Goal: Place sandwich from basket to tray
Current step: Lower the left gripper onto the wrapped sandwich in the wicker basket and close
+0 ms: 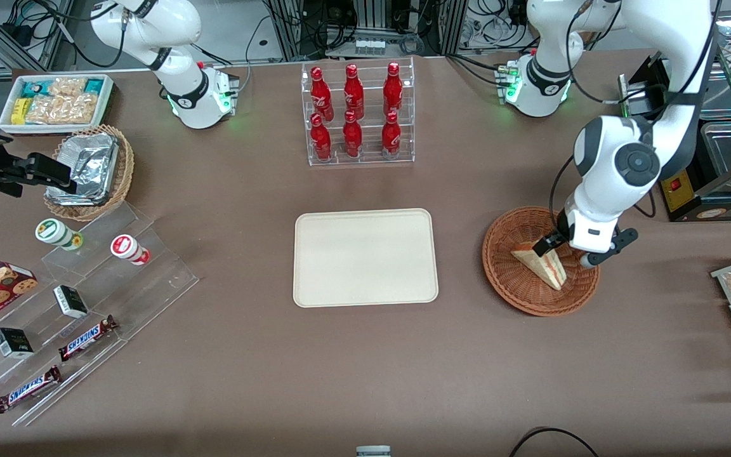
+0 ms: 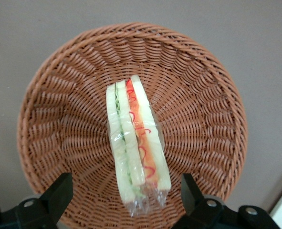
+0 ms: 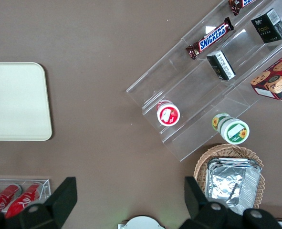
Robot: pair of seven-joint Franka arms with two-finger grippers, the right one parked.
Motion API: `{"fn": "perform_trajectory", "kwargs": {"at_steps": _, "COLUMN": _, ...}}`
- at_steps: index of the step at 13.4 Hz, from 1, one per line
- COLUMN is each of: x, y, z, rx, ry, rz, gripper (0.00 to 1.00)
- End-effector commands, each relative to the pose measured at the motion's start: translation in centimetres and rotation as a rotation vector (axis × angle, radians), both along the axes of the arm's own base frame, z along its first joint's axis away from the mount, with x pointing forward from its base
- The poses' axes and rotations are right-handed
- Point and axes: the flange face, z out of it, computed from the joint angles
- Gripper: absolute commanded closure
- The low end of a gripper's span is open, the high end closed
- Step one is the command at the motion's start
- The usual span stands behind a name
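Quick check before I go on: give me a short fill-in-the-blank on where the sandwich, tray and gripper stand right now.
1. The sandwich lies in the ____.
2. The tray has ____ on it.
3. The gripper hangs over the basket with its fingers ____, one on each side of the sandwich.
4. The rack holds ____ red bottles.

Missing words: basket; nothing; open; six
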Motion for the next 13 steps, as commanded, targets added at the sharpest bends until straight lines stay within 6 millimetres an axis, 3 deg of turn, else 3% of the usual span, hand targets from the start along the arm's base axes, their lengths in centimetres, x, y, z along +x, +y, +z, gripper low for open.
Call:
{"fn": "perform_trajectory", "kwargs": {"at_steps": 1, "x": 0.5, "y": -0.3, "z": -1.9, "rx": 0.005, "ry": 0.002, "rz": 0.014, "gripper": 0.00}}
{"fn": "perform_trajectory", "kwargs": {"at_steps": 2, "x": 0.5, "y": -0.4, "z": -2.4, "rx": 0.005, "ry": 0.007, "rz": 0.012, "gripper": 0.01}}
{"fn": "perform_trajectory", "kwargs": {"at_steps": 3, "x": 0.4, "y": -0.4, "z": -3.0, "rx": 0.005, "ry": 0.016, "rz": 0.012, "gripper": 0.11}}
{"fn": "perform_trajectory", "kwargs": {"at_steps": 5, "x": 0.4, "y": -0.4, "z": -4.3, "rx": 0.005, "ry": 0.027, "rz": 0.011, "gripper": 0.67}}
{"fn": "perform_trajectory", "kwargs": {"at_steps": 6, "x": 0.4, "y": -0.4, "z": -4.4, "rx": 0.005, "ry": 0.028, "rz": 0.011, "gripper": 0.89}}
{"fn": "perform_trajectory", "kwargs": {"at_steps": 7, "x": 0.5, "y": -0.4, "z": -4.2, "rx": 0.005, "ry": 0.027, "rz": 0.011, "gripper": 1.00}}
{"fn": "perform_trajectory", "kwargs": {"at_steps": 10, "x": 1.0, "y": -0.5, "z": -1.9, "rx": 0.004, "ry": 0.010, "rz": 0.003, "gripper": 1.00}}
{"fn": "perform_trajectory", "kwargs": {"at_steps": 13, "x": 2.2, "y": -3.4, "z": 4.6, "rx": 0.019, "ry": 0.048, "rz": -0.056, "gripper": 1.00}}
